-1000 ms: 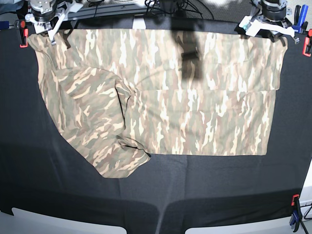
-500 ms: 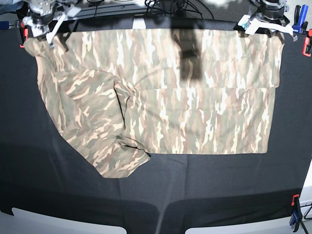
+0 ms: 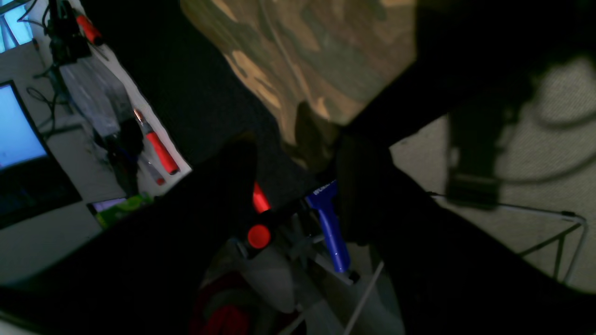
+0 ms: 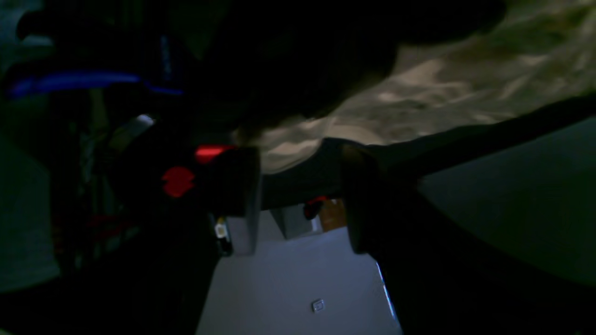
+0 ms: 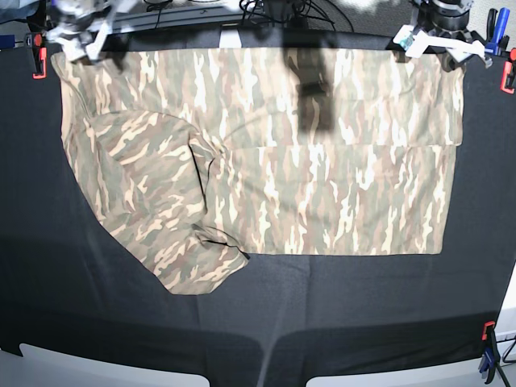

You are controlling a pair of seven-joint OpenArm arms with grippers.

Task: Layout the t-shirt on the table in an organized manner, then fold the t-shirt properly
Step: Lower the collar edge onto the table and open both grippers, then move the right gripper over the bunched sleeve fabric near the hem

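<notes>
Both claws, left (image 3: 298, 186) & right (image 4: 298, 195), released over soft camo t-shirt (image 5: 266, 153) spread on matte black table (image 5: 363, 306).

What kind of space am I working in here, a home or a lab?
Most likely a lab or workshop test bench. The table is covered in black cloth held by red clamps, a lit monitor stands beside it, and cables run along the far edge behind the t-shirt.
</notes>
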